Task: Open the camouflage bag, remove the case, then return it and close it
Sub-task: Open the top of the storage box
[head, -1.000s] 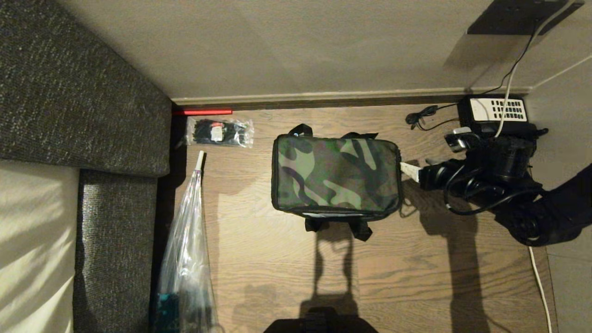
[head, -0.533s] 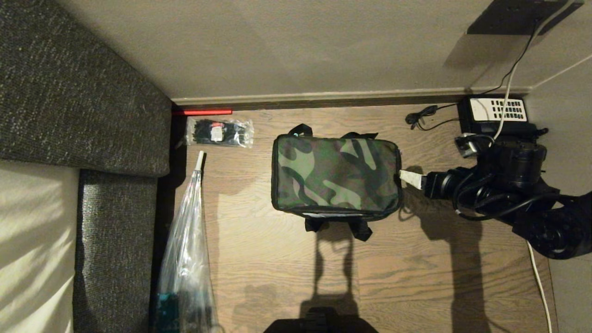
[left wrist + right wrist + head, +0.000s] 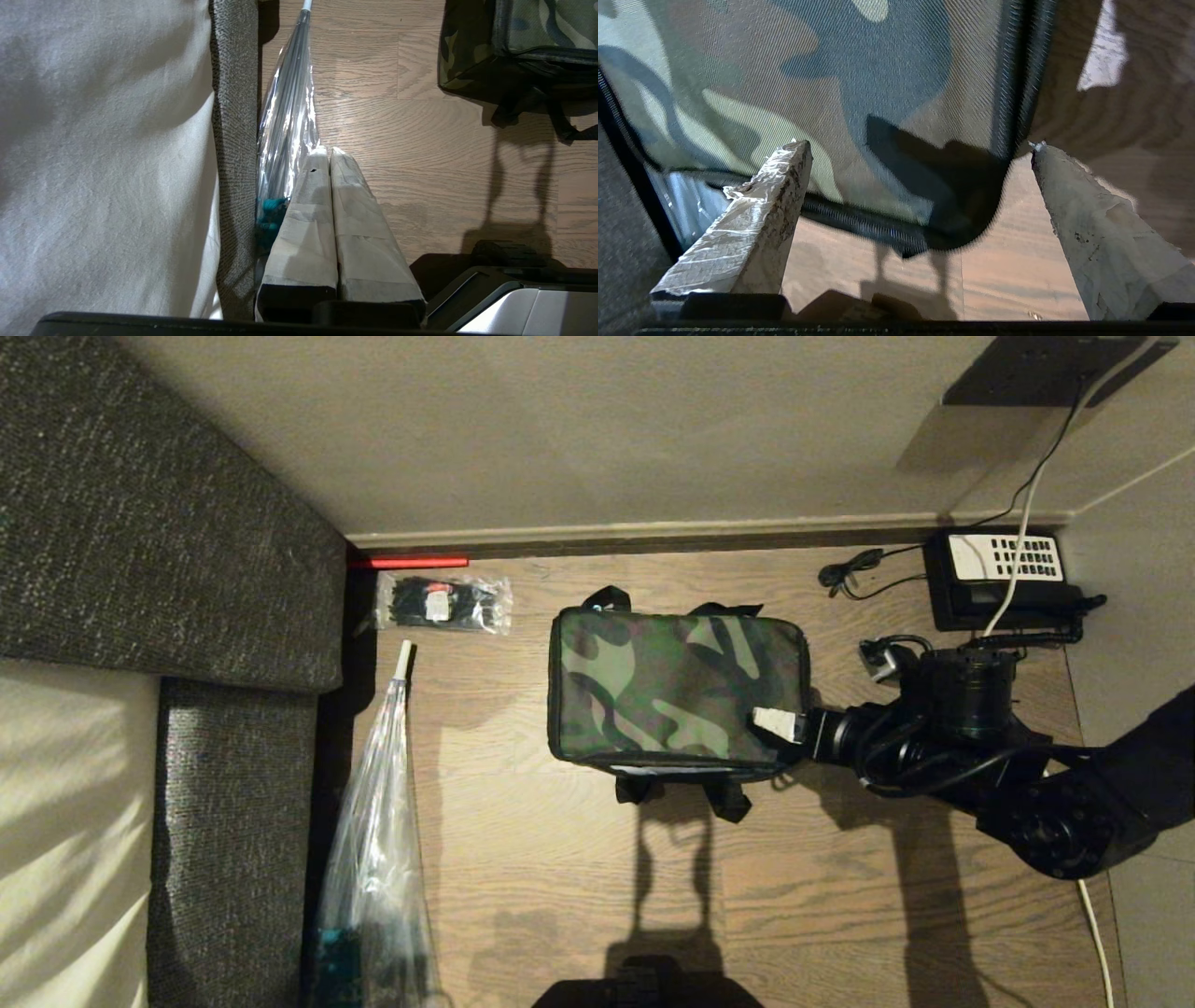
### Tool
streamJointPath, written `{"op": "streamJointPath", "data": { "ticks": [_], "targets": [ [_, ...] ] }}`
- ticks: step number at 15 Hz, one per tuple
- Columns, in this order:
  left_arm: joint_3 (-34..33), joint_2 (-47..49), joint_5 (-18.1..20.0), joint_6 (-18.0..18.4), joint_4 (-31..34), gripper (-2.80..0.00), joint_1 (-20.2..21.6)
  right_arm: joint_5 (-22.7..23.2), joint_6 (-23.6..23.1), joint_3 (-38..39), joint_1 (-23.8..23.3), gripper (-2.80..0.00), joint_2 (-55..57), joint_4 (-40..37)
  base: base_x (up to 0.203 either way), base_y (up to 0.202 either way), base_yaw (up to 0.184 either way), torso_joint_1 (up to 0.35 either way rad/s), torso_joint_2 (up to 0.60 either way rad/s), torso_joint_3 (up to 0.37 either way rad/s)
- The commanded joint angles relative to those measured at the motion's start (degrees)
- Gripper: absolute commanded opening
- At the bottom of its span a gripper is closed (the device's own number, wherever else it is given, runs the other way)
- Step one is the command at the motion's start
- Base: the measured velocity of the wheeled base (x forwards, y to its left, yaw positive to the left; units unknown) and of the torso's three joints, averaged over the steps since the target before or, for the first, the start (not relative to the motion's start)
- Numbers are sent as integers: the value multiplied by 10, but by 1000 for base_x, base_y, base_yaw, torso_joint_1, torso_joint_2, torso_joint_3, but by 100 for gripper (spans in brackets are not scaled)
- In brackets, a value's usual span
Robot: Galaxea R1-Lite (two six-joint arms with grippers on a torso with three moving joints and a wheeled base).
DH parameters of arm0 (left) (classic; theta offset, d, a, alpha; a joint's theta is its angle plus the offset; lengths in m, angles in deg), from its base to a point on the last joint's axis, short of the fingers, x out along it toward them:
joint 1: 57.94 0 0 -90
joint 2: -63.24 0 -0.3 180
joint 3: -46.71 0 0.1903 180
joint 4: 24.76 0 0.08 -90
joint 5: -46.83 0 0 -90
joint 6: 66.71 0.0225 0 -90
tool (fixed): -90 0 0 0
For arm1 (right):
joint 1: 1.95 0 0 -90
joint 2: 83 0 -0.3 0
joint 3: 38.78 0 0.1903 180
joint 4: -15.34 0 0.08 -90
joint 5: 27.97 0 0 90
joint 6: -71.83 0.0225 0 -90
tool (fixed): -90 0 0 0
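At the centre of the wooden floor we see the camouflage bag, lid uppermost and closed but unzipped, its black strap handles lying slack at six o'clock and at twelve o'clock of the body. The case is not visible; we judge it to be inside. The right gripper reaches in from three o'clock and hangs over the bag's four-o'clock corner, its taped fingers spread wide and holding nothing; in the right wrist view they straddle the rounded corner where the zip track turns. The left gripper rests low near the sofa, at about eight o'clock of the bag, fingers pressed together beside a clear-wrapped umbrella.

We judge the bag to be soft woven fabric over a boxy form: light, yielding under pressure, and liable to slide on the smooth boards if pulled sideways. The sensible hold is the zip pull, which we cannot make out here; failing that, the piped lid edge at the corner. A telephone sits at two o'clock, and a packet of black ties at ten o'clock.
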Motion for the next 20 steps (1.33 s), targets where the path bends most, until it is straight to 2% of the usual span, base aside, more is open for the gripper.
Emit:
{"op": "streamJointPath", "data": {
  "ticks": [1,2,5,6,12,13,20],
  "targets": [
    [0,0,0,0,0,-280,0,-1,4,-18,14,0,29,2,0,0,0,0,0,0],
    [0,0,0,0,0,-280,0,-4,10,-22,21,0,31,2,0,0,0,0,0,0],
    [0,0,0,0,0,-280,0,-15,100,-49,50,0,34,-1,0,0,0,0,0,0],
    [0,-1,0,0,0,-280,0,-18,117,-58,61,0,35,1,0,0,0,0,0,0],
    [0,0,0,0,0,-280,0,-26,167,-81,65,0,-9,2,0,0,0,0,0,0],
    [0,0,0,0,0,-280,0,-26,184,-81,65,-280,-15,2,0,0,0,0,0,0],
    [0,0,0,0,0,-280,0,-28,168,-76,63,-280,-50,2,0,0,0,0,0,0]
  ]
}}
